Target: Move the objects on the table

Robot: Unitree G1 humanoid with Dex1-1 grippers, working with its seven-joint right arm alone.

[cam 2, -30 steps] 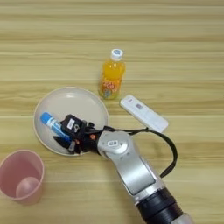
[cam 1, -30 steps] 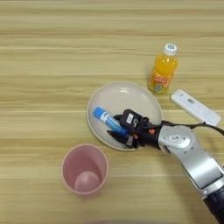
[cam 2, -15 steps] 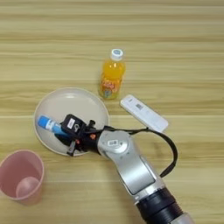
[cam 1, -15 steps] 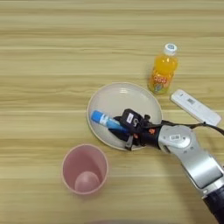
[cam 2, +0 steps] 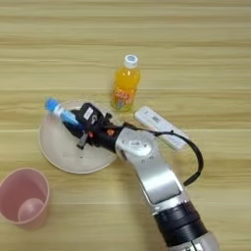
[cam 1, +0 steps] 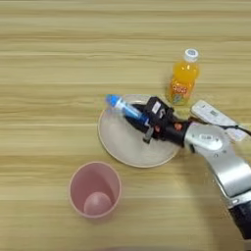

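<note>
Right now the gripper [cam 1: 143,123] is pinched on the blue tube [cam 1: 126,109], holding it over the upper part of the plate [cam 1: 122,144]. The tube runs out from the black fingers toward 10 o'clock, its light-blue tip reaching past the plate's rim at about 11 o'clock; whether any of it touches the plate cannot be told. The silver forearm [cam 2: 149,169] comes in from 5 o'clock and crosses the plate's right edge.

The bottle [cam 1: 183,78] stands upright on the table [cam 1: 59,59], just beside the plate at its 1 o'clock, and near the gripper's wrist at roughly 1 o'clock from the fingers. A white device [cam 1: 215,117] lies flat at 3 o'clock from the plate, below the bottle. A pink cup [cam 1: 95,188] stands upright at 7 o'clock from the plate, close to its rim.
</note>
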